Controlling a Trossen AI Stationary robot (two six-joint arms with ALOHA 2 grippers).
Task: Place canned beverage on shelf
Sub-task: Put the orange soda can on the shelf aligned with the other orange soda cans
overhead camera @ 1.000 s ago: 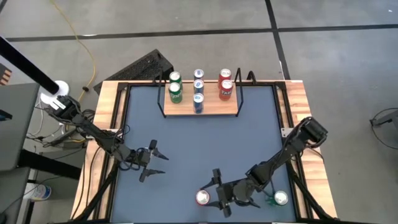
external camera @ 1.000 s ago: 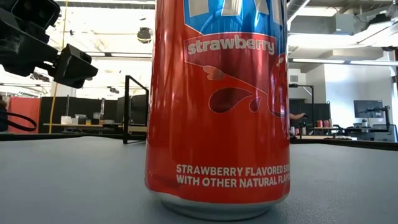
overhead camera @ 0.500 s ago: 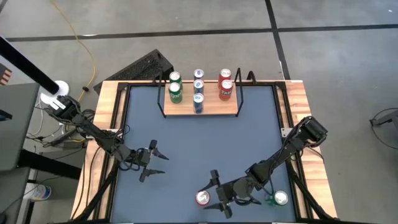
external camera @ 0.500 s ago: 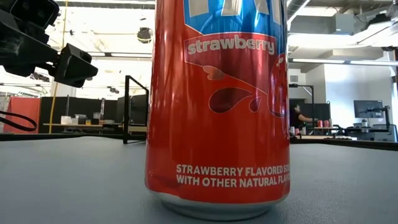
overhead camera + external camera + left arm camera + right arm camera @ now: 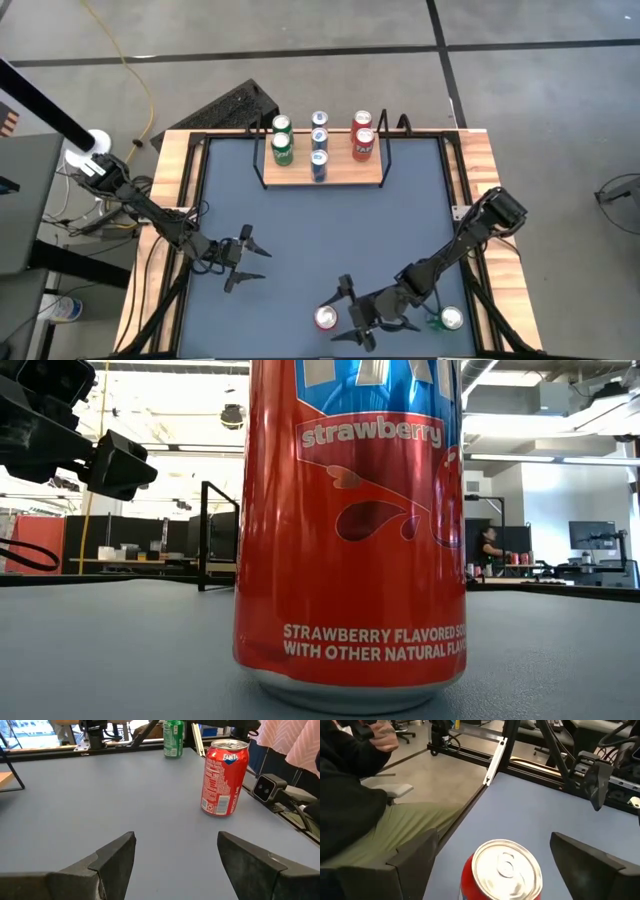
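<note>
Task partly complete, judging by the layout. The shelf stands at the 12 o'clock edge of the surface and already carries seven upright cans in three rows: two green cans on its 9 o'clock side, three blue cans in the middle, and two red cans on its 3 o'clock side. The green and red rows therefore each appear to have one place free at the near end. Two cans remain off the shelf: a red can at about 6 o'clock on the surface, labelled strawberry in the low view, and a green can at about 5 o'clock, near the corner. The right gripper sits just beside the red can on its 3 o'clock side, fingers spread wide with the can top between them and no contact visible; the grasp is not yet made. The left gripper waits at about 8 o'clock, fingers apart and holding nothing. What is left, as a judgement: close on the red can, carry it to the shelf, then deal with the green can.
</note>
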